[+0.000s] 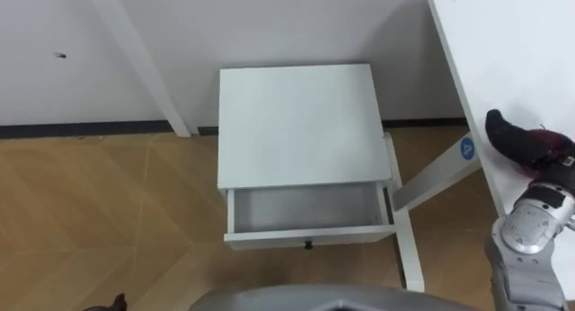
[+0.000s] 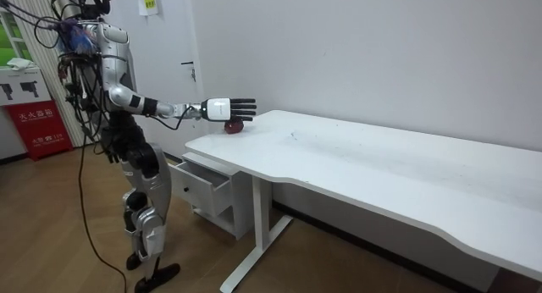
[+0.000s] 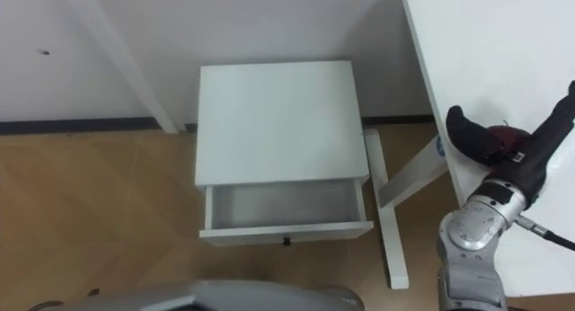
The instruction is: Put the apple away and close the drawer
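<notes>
White desk [image 2: 381,170] and white bedside cabinet [image 1: 296,122] stand against a pale wall as the humanoid, standing on wood flooring at the desk's end, reaches its right hand [image 3: 512,163] over the desk corner. Its fingers are straight and spread, thumb on one side and fingers on the other of the dark red apple [image 3: 506,137], which sits on the desktop. The cabinet's drawer [image 1: 310,235] stands pulled open beside the desk leg. A round blue sticker [image 1: 466,149] on that leg carries a white mark too small to read, as does a red sign [image 2: 38,124] in the room view.
</notes>
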